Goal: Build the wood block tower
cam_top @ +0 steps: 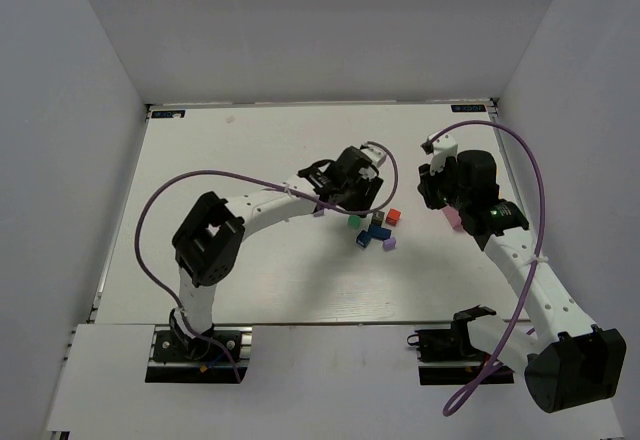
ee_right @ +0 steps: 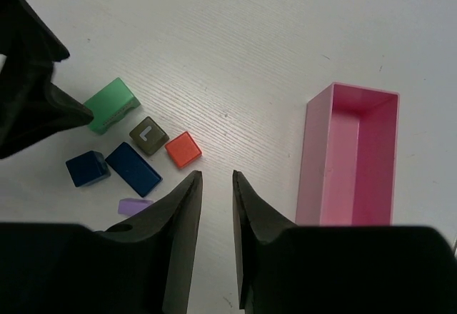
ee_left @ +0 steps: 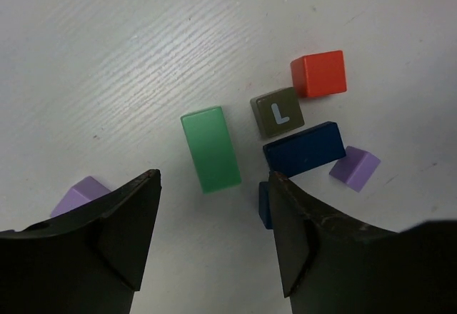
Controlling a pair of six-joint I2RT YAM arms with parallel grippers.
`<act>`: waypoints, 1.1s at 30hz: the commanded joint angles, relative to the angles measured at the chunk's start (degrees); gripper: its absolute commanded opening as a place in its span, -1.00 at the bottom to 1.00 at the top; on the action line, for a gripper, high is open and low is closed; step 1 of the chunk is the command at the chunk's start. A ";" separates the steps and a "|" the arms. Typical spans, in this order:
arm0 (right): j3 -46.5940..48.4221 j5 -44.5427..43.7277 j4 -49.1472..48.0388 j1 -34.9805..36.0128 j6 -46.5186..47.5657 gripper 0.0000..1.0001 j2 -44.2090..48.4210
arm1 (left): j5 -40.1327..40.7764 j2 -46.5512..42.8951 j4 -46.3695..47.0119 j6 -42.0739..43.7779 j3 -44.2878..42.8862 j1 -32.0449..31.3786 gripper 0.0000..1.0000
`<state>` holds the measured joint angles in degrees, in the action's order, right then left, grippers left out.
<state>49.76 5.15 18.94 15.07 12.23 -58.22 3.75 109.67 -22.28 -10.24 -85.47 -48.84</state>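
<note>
Left gripper [ee_left: 214, 177] stands mostly open above the bench [cam_top: 250, 270], jaws pointing down, with nothing held. Its fingers [ee_left: 121, 221] are still above the green bar [ee_left: 211, 150]. In the left wrist view, bare bench shows between each finger and the bar. In the right wrist view, one fingertip appears right at the bar's end, but it is still above the bar.

Right gripper [ee_right: 216, 178] is open by a narrow gap and holds nothing. It hangs over bare bench between the wood blocks [cam_top: 375, 230] and the pink tray [ee_right: 341, 164], which lies near it, open side up.

The wood blocks lie near the bench centre in a loose cluster, each resting directly on the surface, none stacked.
- The olive cube [ee_left: 277, 112], marked L, lies just beside the green bar.
- The red cube [ee_left: 319, 73] sits at the olive cube's far corner.
- The dark blue bar [ee_left: 303, 148] lies along the olive cube's near side.
- The purple wedge [ee_left: 355, 167] lies just beside the dark blue bar's end.
- The blue cube [ee_left: 264, 203] is partly hidden behind one finger.
- The second purple piece [ee_left: 82, 194] lies apart from the cluster, partly hidden by the other finger.
</note>
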 commanded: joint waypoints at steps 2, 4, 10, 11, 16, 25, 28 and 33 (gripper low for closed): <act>-0.36 -1.02 -2.68 -0.22 -0.45 -0.41 1.00 | 6.10 1.25 -5.49 -3.65 -4.26 -2.83 0.38; -0.36 -1.02 -2.77 -0.22 -0.36 -0.41 1.00 | 8.11 3.35 -6.63 -4.78 -5.14 -3.71 0.33; -0.36 -0.84 -2.85 -0.13 -0.54 -0.41 1.00 | 12.16 7.49 -9.36 -6.63 -10.06 -6.26 0.27; -0.36 -0.84 -2.59 -0.22 -0.54 -0.41 1.09 | 12.16 8.10 -9.36 -6.64 -10.07 -6.27 0.27; -0.36 -0.84 -2.59 -0.22 -0.63 -0.41 1.26 | 14.44 8.63 -9.97 -7.34 -10.07 -6.80 0.27; -0.36 -0.66 -2.68 -0.22 -0.45 -0.41 1.26 | 15.85 8.63 -9.97 -7.87 -9.54 -6.27 0.27; -0.45 -0.58 -2.68 -0.22 -0.45 -0.41 1.09 | 15.85 9.16 -9.45 -7.87 -9.54 -6.27 0.27; -0.45 -0.58 -2.68 -0.22 -0.28 -0.41 1.26 | 15.33 10.48 -8.92 -7.87 -10.15 -5.74 0.27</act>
<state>49.76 4.62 18.22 15.00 12.23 -58.08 18.65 120.57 -31.88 -17.52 -93.71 -54.96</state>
